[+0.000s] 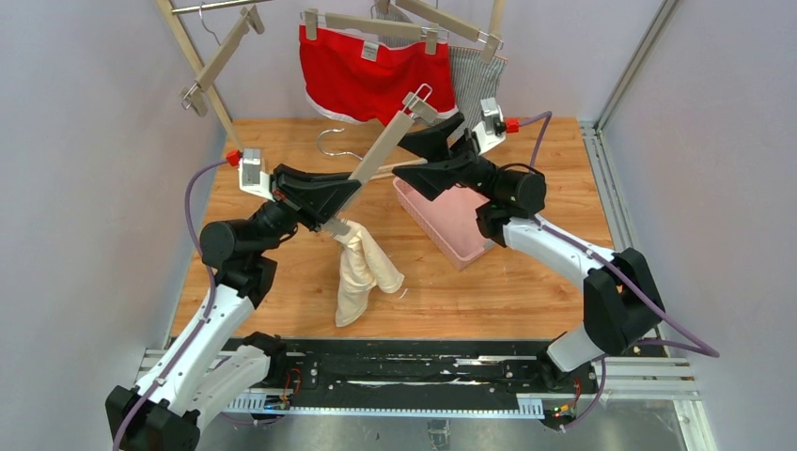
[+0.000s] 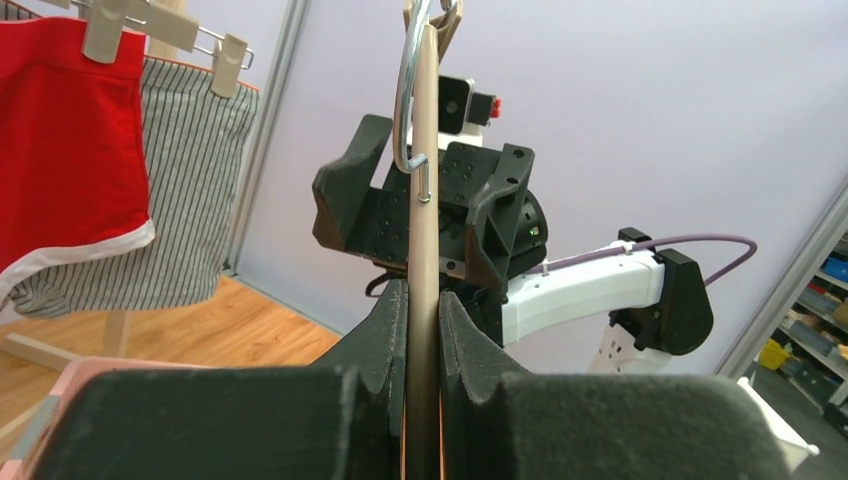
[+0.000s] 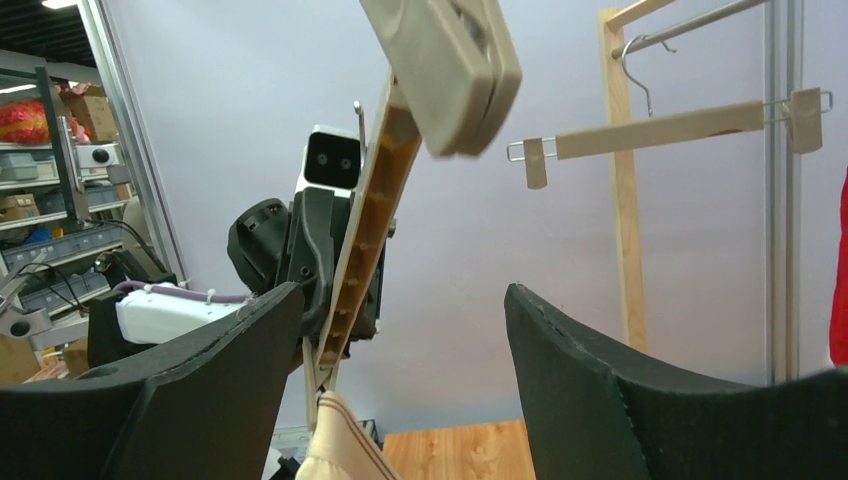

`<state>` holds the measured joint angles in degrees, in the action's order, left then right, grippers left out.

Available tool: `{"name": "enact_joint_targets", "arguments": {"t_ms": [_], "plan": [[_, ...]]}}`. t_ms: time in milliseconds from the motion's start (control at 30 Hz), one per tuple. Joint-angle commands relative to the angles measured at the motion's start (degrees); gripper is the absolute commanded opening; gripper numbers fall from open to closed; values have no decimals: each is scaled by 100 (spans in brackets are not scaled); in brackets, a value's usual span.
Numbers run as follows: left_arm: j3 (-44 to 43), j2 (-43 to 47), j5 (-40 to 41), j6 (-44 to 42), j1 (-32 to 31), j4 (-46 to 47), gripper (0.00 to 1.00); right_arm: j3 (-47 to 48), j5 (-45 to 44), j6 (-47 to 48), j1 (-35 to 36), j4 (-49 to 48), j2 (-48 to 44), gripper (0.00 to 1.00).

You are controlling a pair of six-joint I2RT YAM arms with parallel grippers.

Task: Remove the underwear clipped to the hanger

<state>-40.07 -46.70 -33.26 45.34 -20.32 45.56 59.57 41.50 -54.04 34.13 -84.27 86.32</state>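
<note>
My left gripper is shut on the bar of a tan wooden clip hanger, held tilted above the table; the bar runs up between my pads. Cream underwear hangs from the hanger's lower clip and droops above the table; its waistband shows in the right wrist view. The hanger's upper clip holds nothing. My right gripper is open beside the upper part of the hanger. Red underwear and striped underwear hang clipped on rack hangers behind.
A pink basket sits on the table under my right arm. A wooden clothes rack stands at the back with an empty clip hanger. The held hanger's metal hook is up in the air.
</note>
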Motion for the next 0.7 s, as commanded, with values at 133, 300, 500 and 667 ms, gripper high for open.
{"name": "enact_joint_targets", "arguments": {"t_ms": [133,300,500,667], "plan": [[12,-88,-285,211,19,375,0,867,-54,64,232,-117,380,75],[-15,-105,-338,214,11,375,0,1204,-84,192,316,75,585,71],[17,-144,-252,187,11,375,0,1411,-39,175,382,212,730,50],[25,-188,-132,176,15,393,0,1412,34,286,397,498,653,2]]}}
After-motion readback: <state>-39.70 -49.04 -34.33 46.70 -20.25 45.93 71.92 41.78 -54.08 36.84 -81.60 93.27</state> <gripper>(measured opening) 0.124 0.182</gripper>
